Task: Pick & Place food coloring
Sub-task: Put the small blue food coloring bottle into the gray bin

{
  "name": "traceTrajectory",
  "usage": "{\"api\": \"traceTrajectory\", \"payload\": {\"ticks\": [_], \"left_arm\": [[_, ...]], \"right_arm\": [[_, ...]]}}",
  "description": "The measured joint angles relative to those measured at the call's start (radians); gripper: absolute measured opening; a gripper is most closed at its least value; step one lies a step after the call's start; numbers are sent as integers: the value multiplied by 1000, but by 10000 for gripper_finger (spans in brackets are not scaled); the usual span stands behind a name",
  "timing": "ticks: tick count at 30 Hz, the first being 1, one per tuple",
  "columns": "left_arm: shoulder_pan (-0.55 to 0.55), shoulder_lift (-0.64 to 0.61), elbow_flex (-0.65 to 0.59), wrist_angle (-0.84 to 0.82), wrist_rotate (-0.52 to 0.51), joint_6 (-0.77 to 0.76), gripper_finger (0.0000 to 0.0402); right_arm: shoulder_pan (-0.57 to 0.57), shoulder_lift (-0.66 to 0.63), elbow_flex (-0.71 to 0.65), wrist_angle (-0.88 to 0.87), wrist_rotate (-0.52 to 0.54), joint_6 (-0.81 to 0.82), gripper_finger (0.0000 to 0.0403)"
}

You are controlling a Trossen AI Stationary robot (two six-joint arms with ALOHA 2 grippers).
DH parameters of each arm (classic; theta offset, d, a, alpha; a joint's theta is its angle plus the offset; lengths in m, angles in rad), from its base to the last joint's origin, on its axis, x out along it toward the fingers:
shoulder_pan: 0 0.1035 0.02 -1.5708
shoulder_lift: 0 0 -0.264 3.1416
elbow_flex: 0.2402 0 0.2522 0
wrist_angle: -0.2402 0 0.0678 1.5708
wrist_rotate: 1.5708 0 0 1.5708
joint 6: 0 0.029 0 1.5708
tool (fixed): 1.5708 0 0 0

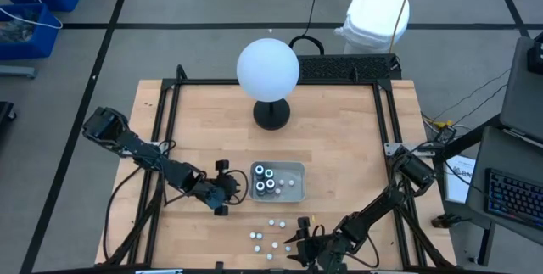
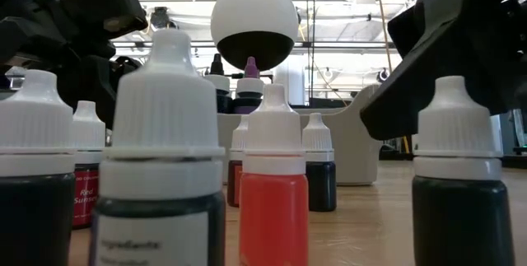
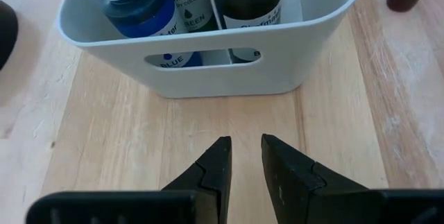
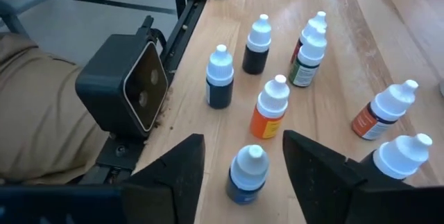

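Several small white-capped food coloring bottles (image 1: 271, 233) stand upright on the wooden table near its front edge; they also show in the right wrist view (image 4: 270, 106) and the low view (image 2: 273, 184). Larger dark bottles (image 3: 132, 2) stand in the grey tray (image 1: 293, 169). My right gripper (image 4: 243, 148) is open, low over the loose bottles, with its fingers on either side of a dark blue bottle (image 4: 248, 175) and apart from it. My left gripper (image 3: 244, 158) is empty, open by a narrow gap, just left of the tray's wall (image 3: 208, 78).
A big white globe (image 1: 268, 70) on a black base (image 1: 271, 114) stands behind the tray. A black camera block (image 4: 128, 85) sits at the table's near edge beside the loose bottles. Black frame rails (image 1: 165, 121) run along the table's sides.
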Motion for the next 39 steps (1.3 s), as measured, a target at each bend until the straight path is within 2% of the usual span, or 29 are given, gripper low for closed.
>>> {"api": "traceTrajectory", "payload": {"ticks": [18,24,29,32,35,36,39], "left_arm": [[0,0,0,0,0,-1,88],[0,0,0,0,-16,-1,88],[0,0,0,0,-16,-1,88],[0,0,0,0,-17,-1,88],[0,0,0,0,-17,1,88],[0,0,0,0,-17,4,88],[0,0,0,1,-18,21,88]], "right_arm": [[-6,0,0,-37,-25,48,50],[-7,-19,0,-45,-26,9,49],[-7,-135,0,-90,-26,-106,54],[-9,-242,0,-165,56,-178,51],[-15,-342,0,-218,262,-223,50],[-23,-369,0,-235,300,-237,50],[-62,-421,1,-314,317,-255,52]]}}
